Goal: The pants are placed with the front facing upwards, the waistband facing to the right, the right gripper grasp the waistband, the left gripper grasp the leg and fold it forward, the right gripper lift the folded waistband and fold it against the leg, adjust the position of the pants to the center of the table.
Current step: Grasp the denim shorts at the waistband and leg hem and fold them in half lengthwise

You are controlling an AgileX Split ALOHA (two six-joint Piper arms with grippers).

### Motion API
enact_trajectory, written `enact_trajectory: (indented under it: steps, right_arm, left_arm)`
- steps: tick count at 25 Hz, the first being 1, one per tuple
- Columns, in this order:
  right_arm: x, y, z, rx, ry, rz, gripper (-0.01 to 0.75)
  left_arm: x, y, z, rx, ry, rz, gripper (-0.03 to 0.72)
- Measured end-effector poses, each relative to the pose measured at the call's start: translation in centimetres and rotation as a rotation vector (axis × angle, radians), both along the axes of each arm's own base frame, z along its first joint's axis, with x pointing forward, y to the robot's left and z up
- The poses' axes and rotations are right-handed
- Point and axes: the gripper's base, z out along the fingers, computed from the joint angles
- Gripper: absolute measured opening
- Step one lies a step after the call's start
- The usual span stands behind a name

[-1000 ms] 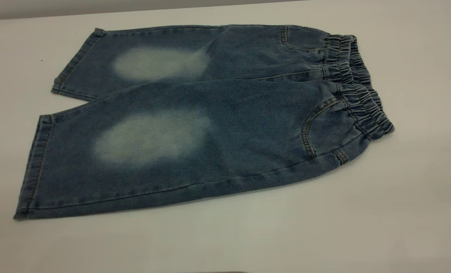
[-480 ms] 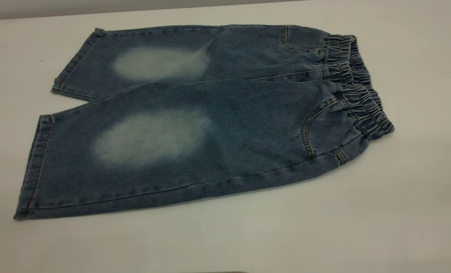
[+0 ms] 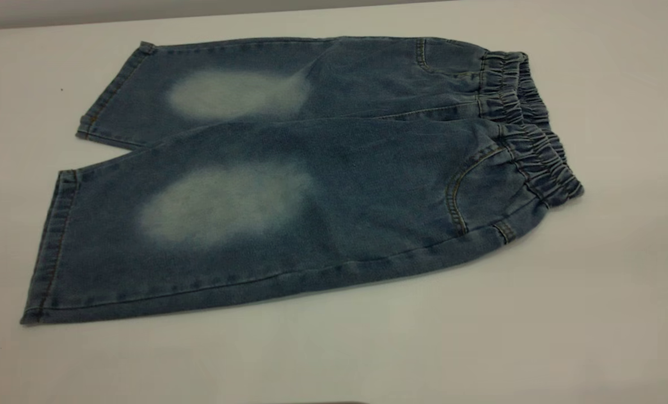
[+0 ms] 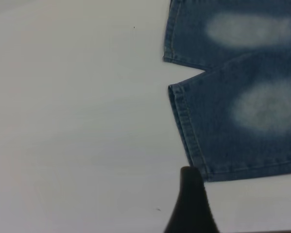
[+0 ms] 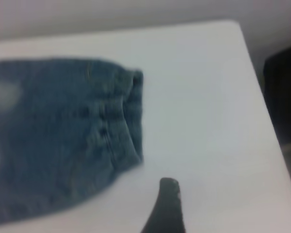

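One pair of short blue denim pants [image 3: 289, 174] flat on white table [image 3: 620, 280], ruffled waistband [image 3: 527, 123] right — both grippers' fingers: cannot tell.

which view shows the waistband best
The exterior view: the whole gathered waistband runs along the right end of the pants, sharp from end to end. The right wrist view shows the whole of it too, but blurred. The left wrist view shows just the leg hems, no waistband.
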Motion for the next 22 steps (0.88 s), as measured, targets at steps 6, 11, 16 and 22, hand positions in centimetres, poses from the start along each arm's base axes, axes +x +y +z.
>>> enact_trajectory:
  steps: [6,11,16,22]
  right_arm:
    - [5.9,0.2,1.6,0.076,0.083,-0.006,0.568]
    - [11.7,0.8,-0.2,0.168,0.266,0.027,0.568]
    - [16.5,1.4,-2.6,0.246,0.352,0.070,0.568]
    - [20.6,2.3,-7.0,0.319,0.507,0.143,0.568]
  left_arm:
    - [8.3,0.1,1.8,-0.041,0.133,-0.003,0.496]
    - [14.7,-0.4,0.8,-0.193,0.165,-0.001,0.496]
    - [18.9,-0.6,-1.8,-0.262,0.235,-0.004,0.496]
    - [21.3,-0.6,-3.8,-0.248,0.266,-0.029,0.496]
